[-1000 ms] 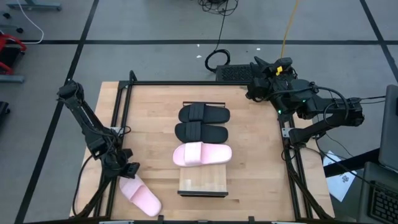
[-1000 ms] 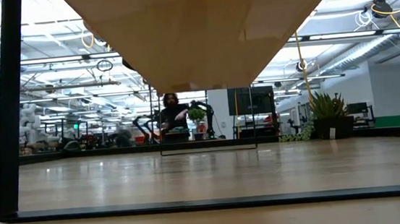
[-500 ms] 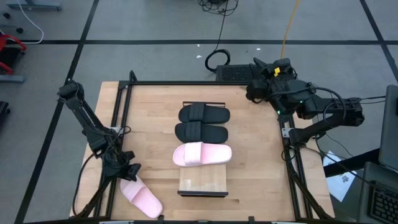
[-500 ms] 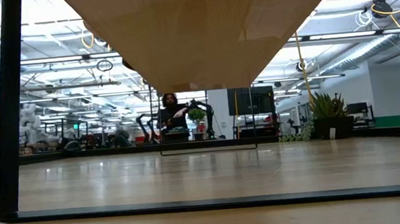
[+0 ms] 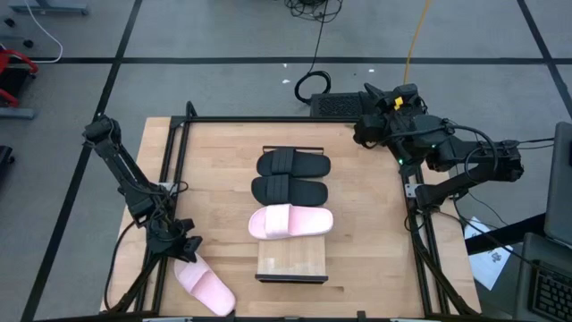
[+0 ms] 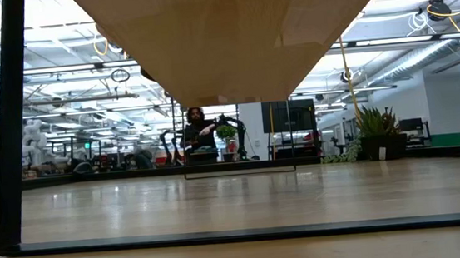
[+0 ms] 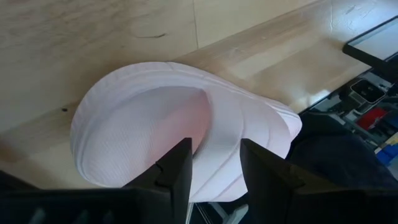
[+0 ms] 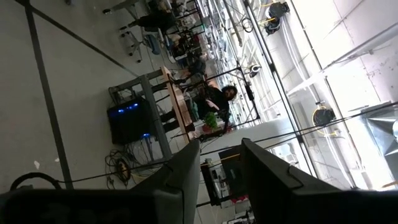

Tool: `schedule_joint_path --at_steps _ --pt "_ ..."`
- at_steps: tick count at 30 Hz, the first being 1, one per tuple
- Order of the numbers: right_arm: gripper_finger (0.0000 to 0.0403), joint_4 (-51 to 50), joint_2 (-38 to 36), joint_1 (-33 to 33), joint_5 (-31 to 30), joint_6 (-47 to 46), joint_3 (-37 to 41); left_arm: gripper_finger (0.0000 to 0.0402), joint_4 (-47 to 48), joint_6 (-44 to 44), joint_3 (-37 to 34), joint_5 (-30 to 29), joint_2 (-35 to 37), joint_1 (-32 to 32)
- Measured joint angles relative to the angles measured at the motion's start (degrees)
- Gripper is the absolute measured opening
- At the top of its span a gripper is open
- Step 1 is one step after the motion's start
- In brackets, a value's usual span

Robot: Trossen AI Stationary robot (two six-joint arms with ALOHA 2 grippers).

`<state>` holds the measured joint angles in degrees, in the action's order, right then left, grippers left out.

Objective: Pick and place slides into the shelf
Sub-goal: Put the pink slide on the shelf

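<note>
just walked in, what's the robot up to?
It is putting slides on the shelf. Two black slides and one pink slide lie on it. The left gripper is at the last pink slide by the table's near-left corner, fingers astride its strap. The right gripper waits off the far-right corner.

A wooden table (image 5: 357, 259) on grey floor; a person (image 6: 197, 132) and potted plant (image 6: 376, 124) stand behind.

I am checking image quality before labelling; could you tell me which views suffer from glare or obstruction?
Low view: the shelf underside fills the top. Right wrist view: window glare. Left wrist view: the pink slide is evenly lit. High view: even light.
</note>
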<state>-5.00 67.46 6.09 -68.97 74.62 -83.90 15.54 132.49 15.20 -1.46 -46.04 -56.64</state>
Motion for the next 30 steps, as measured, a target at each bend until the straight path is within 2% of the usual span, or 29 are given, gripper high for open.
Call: schedule_joint_path --at_steps 16,19,22,27,30 --pt "0.0107 0.0 0.0 0.0 0.0 0.0 0.0 0.0133 -1.1 -0.6 -0.2 -0.6 -0.1 0.0" --pt "0.0107 0.0 0.0 0.0 0.0 0.0 0.0 0.0129 -2.7 -0.7 -1.6 1.1 -0.4 0.3" --pt "0.0107 0.0 0.0 0.0 0.0 0.0 0.0 0.0100 -3.9 -0.6 -2.5 3.8 -0.5 1.9" --pt "0.0107 0.0 0.0 0.0 0.0 0.0 0.0 0.0015 -4.1 -2.6 -2.7 4.8 -0.5 3.3" --pt "0.0107 0.0 0.0 0.0 0.1 0.0 0.0 0.0011 -4.1 -2.5 -2.7 4.9 -0.6 3.3"
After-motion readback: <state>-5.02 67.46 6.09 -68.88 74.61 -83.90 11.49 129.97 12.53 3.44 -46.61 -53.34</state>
